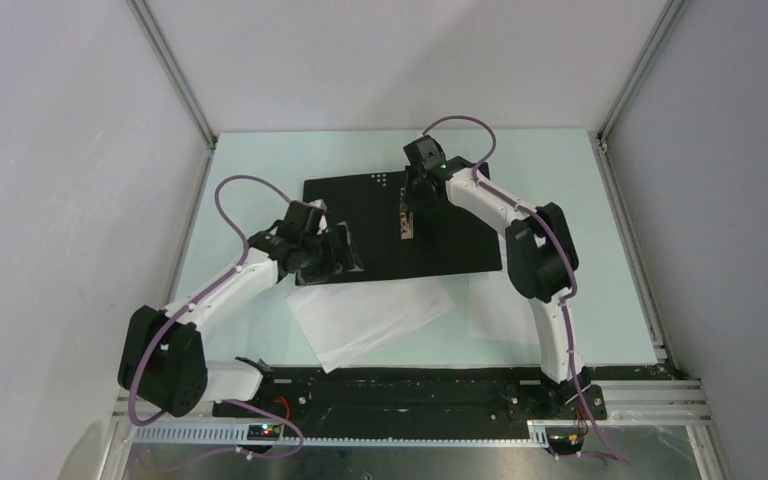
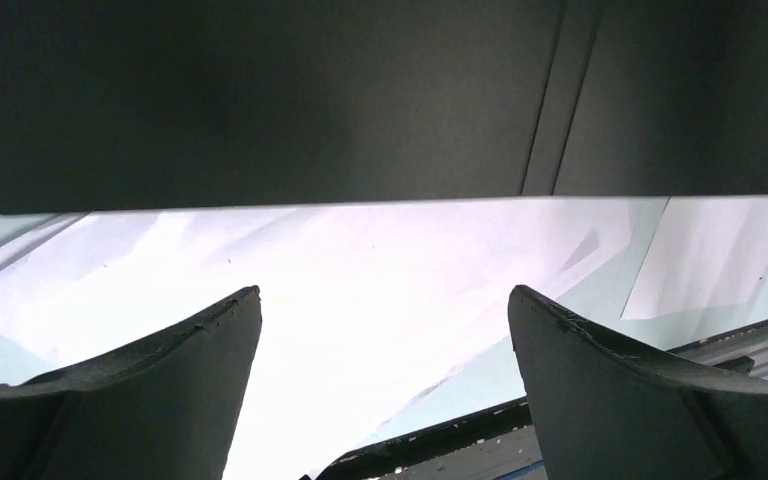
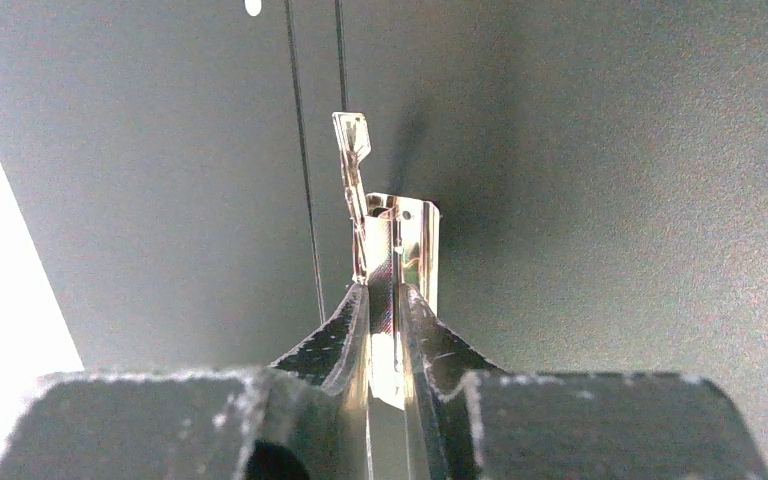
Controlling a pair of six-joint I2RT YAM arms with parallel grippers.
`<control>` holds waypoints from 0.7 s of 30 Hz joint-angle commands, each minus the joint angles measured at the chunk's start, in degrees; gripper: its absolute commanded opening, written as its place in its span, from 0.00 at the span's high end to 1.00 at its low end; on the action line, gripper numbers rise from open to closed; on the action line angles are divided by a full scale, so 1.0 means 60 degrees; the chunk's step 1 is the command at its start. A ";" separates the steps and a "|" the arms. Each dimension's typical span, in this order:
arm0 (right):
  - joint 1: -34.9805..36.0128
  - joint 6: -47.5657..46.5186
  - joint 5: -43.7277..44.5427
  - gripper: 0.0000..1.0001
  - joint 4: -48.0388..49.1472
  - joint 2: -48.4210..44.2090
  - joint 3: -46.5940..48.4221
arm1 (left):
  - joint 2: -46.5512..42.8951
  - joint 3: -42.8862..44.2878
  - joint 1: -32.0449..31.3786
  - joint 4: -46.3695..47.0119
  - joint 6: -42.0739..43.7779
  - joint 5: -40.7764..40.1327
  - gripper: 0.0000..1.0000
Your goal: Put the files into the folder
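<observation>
The folder (image 1: 440,235) lies open on the table with its black inside up. My right gripper (image 1: 410,207) stands over the folder's middle, shut on the metal clip (image 3: 400,235), whose lever is raised between the fingers of the right gripper (image 3: 384,290). One white file (image 1: 370,318) lies skewed on the table just before the folder's near edge. A second file (image 1: 495,305) lies to its right, partly under my right arm. My left gripper (image 1: 332,250) hovers at the folder's near left corner, wide open and holding nothing. Between the tips of the left gripper (image 2: 385,292) show the first file (image 2: 360,260) and the folder's edge (image 2: 260,110).
The pale green table (image 1: 600,220) is walled by grey panels on the left, back and right. A black rail (image 1: 410,390) with the arm bases runs along the near edge. My right arm's elbow (image 1: 540,250) hangs over the folder's right edge.
</observation>
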 commanded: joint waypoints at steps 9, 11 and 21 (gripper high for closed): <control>-0.0945 -0.0684 -0.1087 0.99 0.0330 0.2052 0.2588 | -0.0231 0.0688 0.0448 -0.0421 0.0671 0.0038 0.02; -0.1027 -0.0761 -0.1145 0.91 0.0243 0.2279 0.2899 | -0.0116 0.0738 0.0562 -0.0439 0.0719 0.0026 0.02; -0.1249 -0.0658 -0.1119 0.22 -0.0236 0.1213 0.2265 | 0.0313 0.0702 0.1433 -0.0244 0.0123 -0.1414 0.02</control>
